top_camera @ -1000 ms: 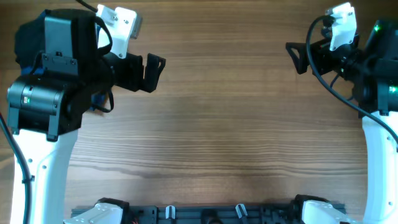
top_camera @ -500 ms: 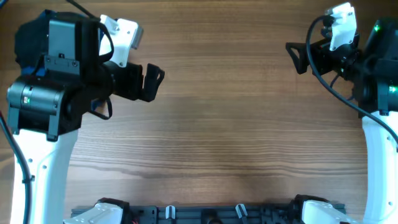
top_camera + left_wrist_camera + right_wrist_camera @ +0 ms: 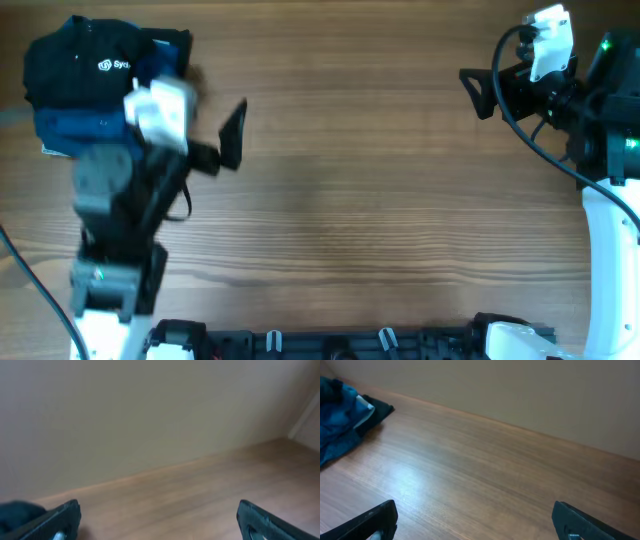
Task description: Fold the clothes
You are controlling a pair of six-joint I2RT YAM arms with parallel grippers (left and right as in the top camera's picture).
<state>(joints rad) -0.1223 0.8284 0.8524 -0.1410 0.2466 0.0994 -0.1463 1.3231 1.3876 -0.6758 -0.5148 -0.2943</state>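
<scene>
Shirt (image 3: 70, 58) uncovered, left gripper (image 3: 159, 521) pulled back

My brown wood-grain counter (image 3: 380, 200) carries one heap at its far left corner: a black soft fabric shirt (image 3: 75, 62) folded on top of a blue shirt (image 3: 62, 128).

A: Middle of the table (image 3: 380, 200)?
B: Bare wood is showing from centre to lower edge, so grippers are getting a free pass.
A: Upper left of the frame?
B: A black shirt (image 3: 70, 60) is lying folded on top of a blue shirt (image 3: 75, 125), filling that corner. The left arm (image 3: 120, 210), blurred, is overlapping them.
A: Right edge?
B: The right arm (image 3: 600, 150) is taking it up.
</scene>
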